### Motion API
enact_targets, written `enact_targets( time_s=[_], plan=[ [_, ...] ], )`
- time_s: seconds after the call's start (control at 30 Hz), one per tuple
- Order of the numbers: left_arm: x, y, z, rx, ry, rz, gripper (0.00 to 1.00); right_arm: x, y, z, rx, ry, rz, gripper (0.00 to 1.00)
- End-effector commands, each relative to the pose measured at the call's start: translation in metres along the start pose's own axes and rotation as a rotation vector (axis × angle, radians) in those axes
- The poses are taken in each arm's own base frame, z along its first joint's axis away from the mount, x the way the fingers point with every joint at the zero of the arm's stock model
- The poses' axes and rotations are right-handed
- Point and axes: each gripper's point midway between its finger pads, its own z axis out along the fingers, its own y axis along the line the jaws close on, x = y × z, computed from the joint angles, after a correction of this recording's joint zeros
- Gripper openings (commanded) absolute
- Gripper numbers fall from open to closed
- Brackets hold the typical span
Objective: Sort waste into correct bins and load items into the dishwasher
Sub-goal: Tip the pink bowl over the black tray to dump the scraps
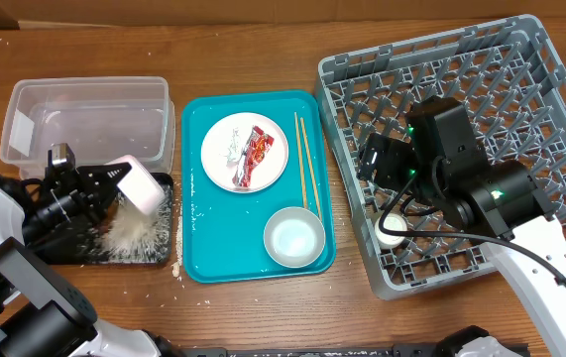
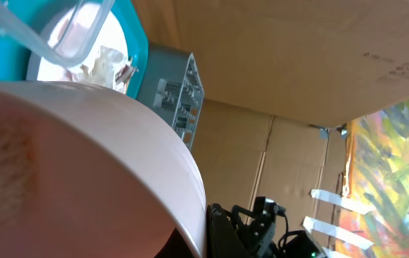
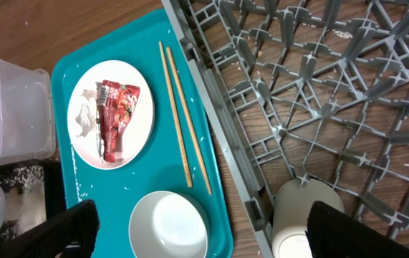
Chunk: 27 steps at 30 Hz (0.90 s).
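This looks like a robot test room staged as a kitchen, not a real one. White robot arms (image 1: 545, 263) work at a wooden worktop (image 1: 263, 50) with a loose dish rack (image 1: 550, 119), while cardboard panels (image 2: 297, 57) and a bright painting (image 2: 397, 172) stand behind.

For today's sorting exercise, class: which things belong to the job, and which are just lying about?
Job: red wrapper, paper wad, rice, clear tub, black tray, white plate, pink dish, grey bowl, white cup, chopsticks, dish rack, teal tray.
Lying about: cardboard.
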Motion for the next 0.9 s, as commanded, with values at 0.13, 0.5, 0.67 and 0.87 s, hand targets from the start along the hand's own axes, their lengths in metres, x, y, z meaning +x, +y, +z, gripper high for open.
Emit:
enact_targets(
  time_s=[0.13, 0.5, 0.67, 0.87],
  plan=[
    [0.004, 0.004, 0.0, -0.035, 0.013, 0.07, 0.04, -0.004, 0.007, -0.005, -0.029, -0.009, -0.006, 0.95],
    [0.006, 0.008, 0.0, -0.059, 0.022, 0.099, 0.04, -0.004, 0.006, -0.005, -0.027, -0.007, -0.006, 0.95],
    [0.006, 0.014, 0.0, -0.092, 0.028, 0.083, 0.04, -0.003, 0.006, -0.005, -0.025, -0.004, -0.006, 0.95],
    [0.026, 0.025, 0.001, -0.195, 0.093, 0.07, 0.04, -0.003, 0.006, -0.005, -0.023, -0.003, -0.006, 0.96]
  ],
)
